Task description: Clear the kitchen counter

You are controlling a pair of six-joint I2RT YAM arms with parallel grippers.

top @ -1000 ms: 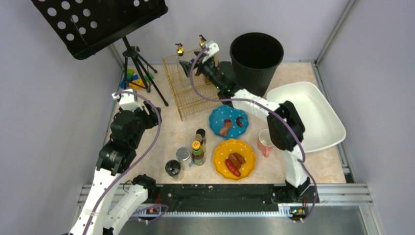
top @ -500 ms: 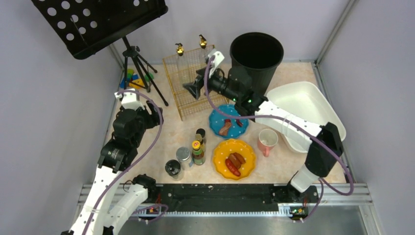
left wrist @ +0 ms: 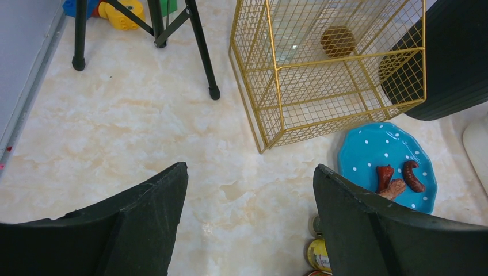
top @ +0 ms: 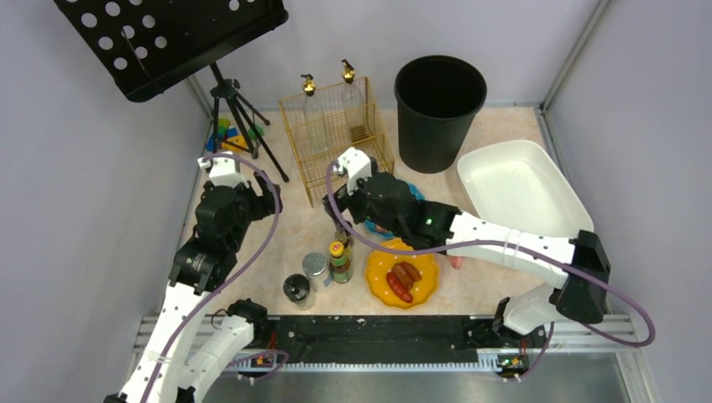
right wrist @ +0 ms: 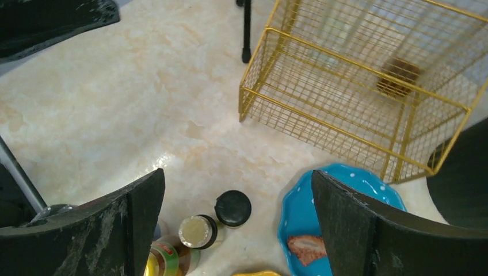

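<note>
The beige marbled kitchen counter (top: 294,227) holds a cluster of small bottles and jars: a black-capped bottle (right wrist: 233,207), a pale-lidded one (right wrist: 196,231), a yellow-lidded sauce bottle (top: 337,260), a silver-lidded jar (top: 315,267) and a black jar (top: 296,289). A blue plate (right wrist: 339,198) with food bits lies beside them, and a yellow plate (top: 424,281) with sausages sits nearer. My right gripper (right wrist: 236,175) is open and empty, hovering above the black-capped bottle. My left gripper (left wrist: 251,167) is open and empty over bare counter at the left.
A gold wire rack (top: 336,134) with two glass bottles stands at the back, with a black bin (top: 439,109) to its right. A white tub (top: 520,197) sits at the right. A tripod stand (top: 239,117) and toys (top: 227,134) are at the back left. A pink cup is mostly hidden under my right arm.
My right arm has swung from the wire rack at the back toward the front, and its open gripper now hangs over the bottle cluster. The left arm has not moved.
</note>
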